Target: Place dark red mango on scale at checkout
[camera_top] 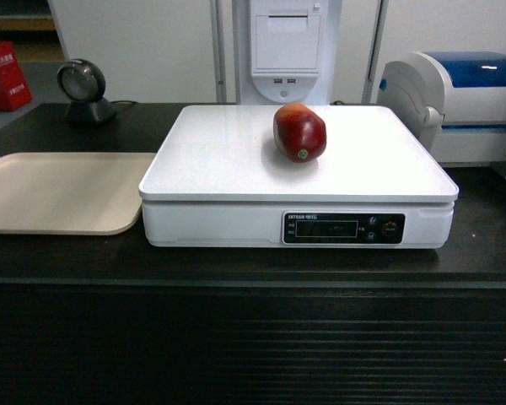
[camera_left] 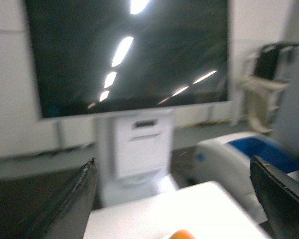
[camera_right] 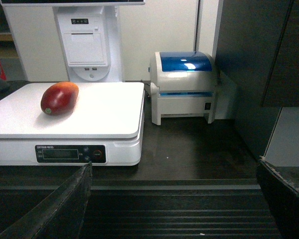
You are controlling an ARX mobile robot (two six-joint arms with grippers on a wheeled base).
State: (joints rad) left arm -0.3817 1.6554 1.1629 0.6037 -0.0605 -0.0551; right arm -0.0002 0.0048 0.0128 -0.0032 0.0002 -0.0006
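The dark red mango [camera_top: 300, 132] lies on the back middle of the scale's white top plate [camera_top: 219, 160], with no gripper touching it. The scale stands on the dark checkout counter [camera_top: 236, 261]. From the right wrist the mango [camera_right: 59, 97] shows on the scale [camera_right: 104, 109] to the upper left. My right gripper [camera_right: 174, 169] is open and empty, low in front of the counter's slatted face [camera_right: 189, 209]. In the blurred left wrist view my left gripper [camera_left: 173, 167] is open above the plate [camera_left: 199, 209]. An orange tip of the mango [camera_left: 179, 234] shows at the bottom edge. Neither gripper appears in the head view.
A flat beige tray [camera_top: 59, 190] lies left of the scale. A white-and-blue printer [camera_top: 464, 101] stands to its right. Behind are a round barcode scanner [camera_top: 84, 89], a red box [camera_top: 4, 76] and a white terminal stand [camera_top: 287, 42] with a dark screen [camera_left: 129, 50].
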